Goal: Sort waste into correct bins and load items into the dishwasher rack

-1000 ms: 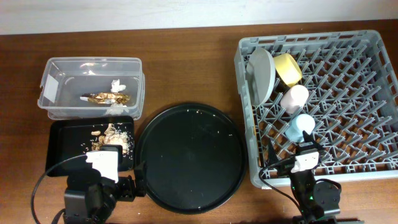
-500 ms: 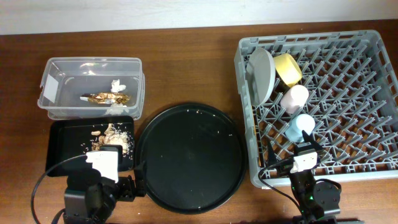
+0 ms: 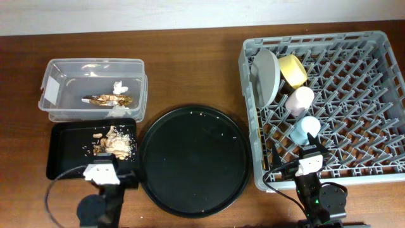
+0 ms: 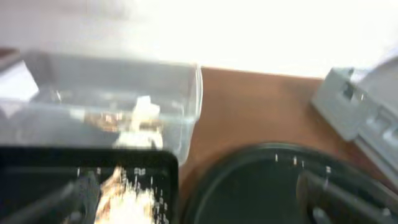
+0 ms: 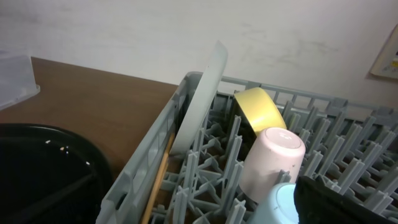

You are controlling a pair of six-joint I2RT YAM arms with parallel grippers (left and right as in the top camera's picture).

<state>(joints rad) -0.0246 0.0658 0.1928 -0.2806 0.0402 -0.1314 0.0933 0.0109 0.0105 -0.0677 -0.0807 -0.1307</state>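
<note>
The clear tub (image 3: 57,95) holds the gold-brown wrapper (image 3: 106,99) and a white tissue bit (image 3: 119,85); both also show blurred in the left wrist view (image 4: 112,118). The black tray (image 3: 63,152) holds tan food scraps (image 3: 114,142). The grey rack (image 3: 354,95) holds the grey-green bowl (image 3: 267,75) on edge, the yellow bowl (image 3: 293,69), the pink cup (image 3: 299,99) and the blue cup (image 3: 307,128). Chopsticks (image 5: 158,177) lie along the rack's left wall. My left gripper (image 3: 104,168) is open and empty at the black tray's front edge. My right gripper (image 3: 311,152) is open and empty over the rack's front, just before the blue cup.
The big round black tray (image 3: 193,161) lies between the bins and the rack, with a few pale specks on it. Both arm bases and their cables sit at the table's front edge.
My left gripper has tilted and its fingers have moved forward. The right arm has not moved.
</note>
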